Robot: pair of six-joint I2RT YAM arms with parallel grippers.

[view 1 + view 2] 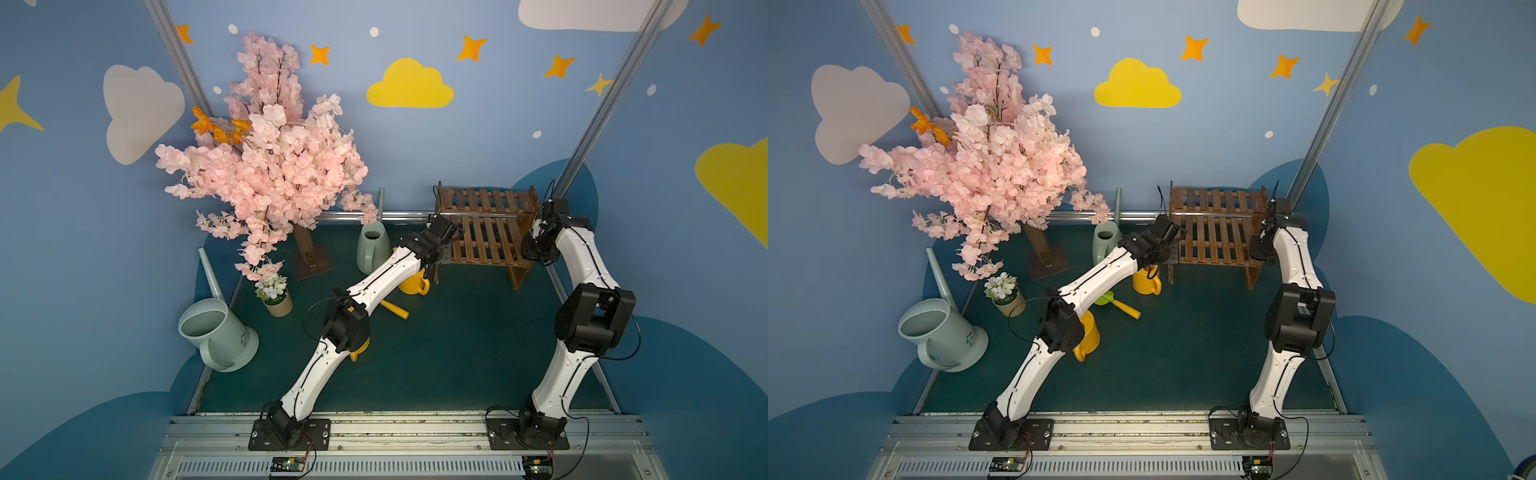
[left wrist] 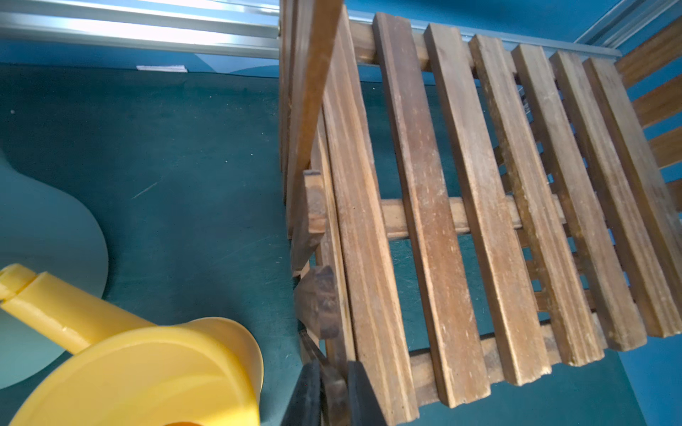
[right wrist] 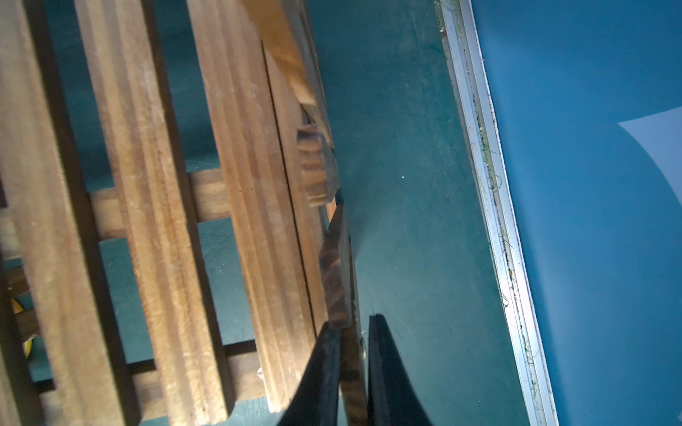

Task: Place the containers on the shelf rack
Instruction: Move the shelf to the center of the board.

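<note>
Light, stiff, slick plastic, best taken by the loop handles, I judge: big green can (image 1: 216,332) at the worktop's left edge, slim green can (image 1: 372,249) by the far edge, near yellow can (image 1: 1092,336) and far yellow can (image 1: 413,284) mid-worktop. Left gripper (image 2: 334,370) is clamped tight on the left side board of the dark slatted shelf rack (image 1: 484,241), which stands in the far right corner; right gripper (image 3: 353,330) likewise pinches its right side board.

artificial pink blossom tree (image 1: 266,166) stands upright at the rear of the dark green table top (image 1: 457,353), trunk on a flat brown base plate (image 1: 313,262); orange leaves (image 1: 216,126) among its branches. small beige pot of white flowers (image 1: 277,305) stands near the base plate. green trowel (image 1: 1121,306), yellow handle, lies flat, blade partly hidden.
</note>
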